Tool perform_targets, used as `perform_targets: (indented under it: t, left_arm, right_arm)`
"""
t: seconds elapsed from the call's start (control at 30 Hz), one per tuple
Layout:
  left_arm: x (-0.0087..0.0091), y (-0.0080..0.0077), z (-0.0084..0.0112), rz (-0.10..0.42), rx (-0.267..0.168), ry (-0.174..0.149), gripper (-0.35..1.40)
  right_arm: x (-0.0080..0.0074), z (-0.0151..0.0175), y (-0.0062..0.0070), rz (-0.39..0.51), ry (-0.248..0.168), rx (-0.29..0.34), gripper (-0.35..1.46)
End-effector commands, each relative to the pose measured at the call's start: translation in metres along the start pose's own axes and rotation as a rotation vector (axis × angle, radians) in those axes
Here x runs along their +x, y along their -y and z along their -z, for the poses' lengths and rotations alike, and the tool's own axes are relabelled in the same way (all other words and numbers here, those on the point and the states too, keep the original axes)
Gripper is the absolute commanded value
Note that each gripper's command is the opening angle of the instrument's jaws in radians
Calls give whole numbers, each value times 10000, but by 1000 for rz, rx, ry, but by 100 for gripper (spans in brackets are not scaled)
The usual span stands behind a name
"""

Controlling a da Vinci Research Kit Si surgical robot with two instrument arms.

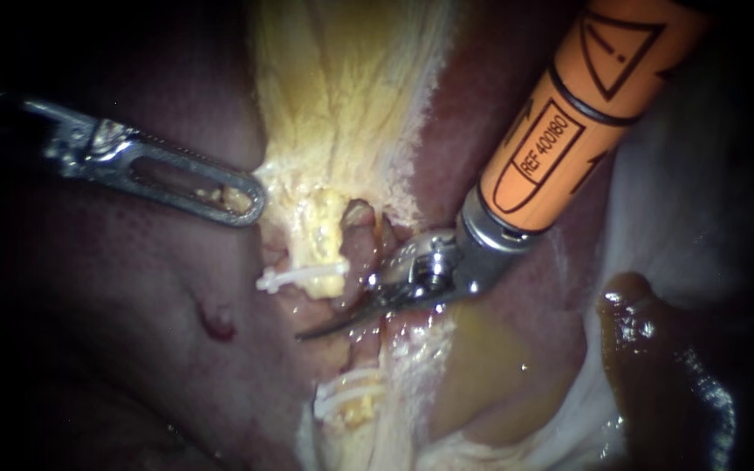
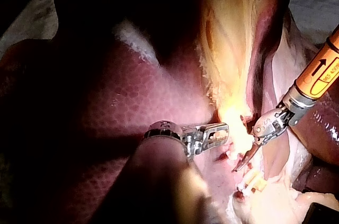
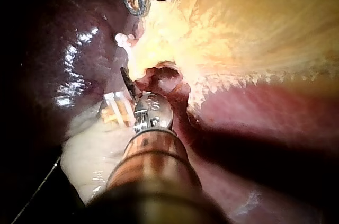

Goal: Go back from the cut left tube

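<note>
**Inspector A:** What is recorded nearest the endoscope?

**Inspector B:** The right instrument (image 1: pixel 316 331) is entered from one o'clock on an orange shaft. Its pincer, a pair of curved blades, is seen pressed together with nothing held. The tip is laid across the gap in the cut left tube (image 1: pixel 325 240) and is pointed toward eight o'clock.

**Inspector A:** Where is the tube itself found?

**Inspector B:** It is found at centre. The upper stump is closed by a white clip (image 1: pixel 294 279) at twelve o'clock of the blade tip. The lower stump, on which the lower clips (image 1: pixel 342 397) are carried, is found at five o'clock of it. Division is judged complete.

**Inspector A:** And farther off?

**Inspector B:** The left instrument (image 1: pixel 250 201) is entered from nine o'clock. Its pincer is seen pinching the edge of the yellow tissue (image 1: pixel 342 87), which is spread toward twelve o'clock. The liver (image 1: pixel 133 349) is seen beyond.

**Inspector A:** How is the withdrawal best done?

**Inspector B:** The blades are to be drawn back along the shaft's own line, toward one o'clock. They are to be held pressed together, so that no clip is snagged and neither stump is scraped. The left hold is best not slackened until the tip is judged clear.
</note>
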Motion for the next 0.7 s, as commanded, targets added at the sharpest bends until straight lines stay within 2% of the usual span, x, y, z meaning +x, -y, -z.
perform_targets:
  t: [0.03,0.27,0.33,0.37,0.4,0.43,0.47,0.57,0.7]
  left_arm:
    - [0,-1,0,0,0,0,-35]
    - [0,-3,0,0,-1,1,-35]
    - [0,-3,0,-1,-1,1,-35]
    - [0,-3,0,-1,-1,1,-35]
    - [0,-4,0,-1,-1,1,-35]
    - [0,-4,1,-1,-1,1,-35]
    - [0,-4,1,-1,-1,1,-35]
    - [0,-4,1,-1,-1,0,-35]
    - [0,-5,1,-1,-1,0,-35]
  right_arm:
    - [1,1,1,-5,0,2,-35]
    - [3,2,4,-18,-3,-6,-35]
    - [2,2,5,-15,-14,15,-35]
    - [2,2,5,-14,-20,16,-8]
    - [3,1,6,-13,-34,10,39]
    - [3,1,6,-13,-61,-23,93]
    - [4,0,6,-14,-79,-48,114]
    - [5,1,7,-17,-98,-56,128]
    - [4,1,8,-10,-128,-48,134]
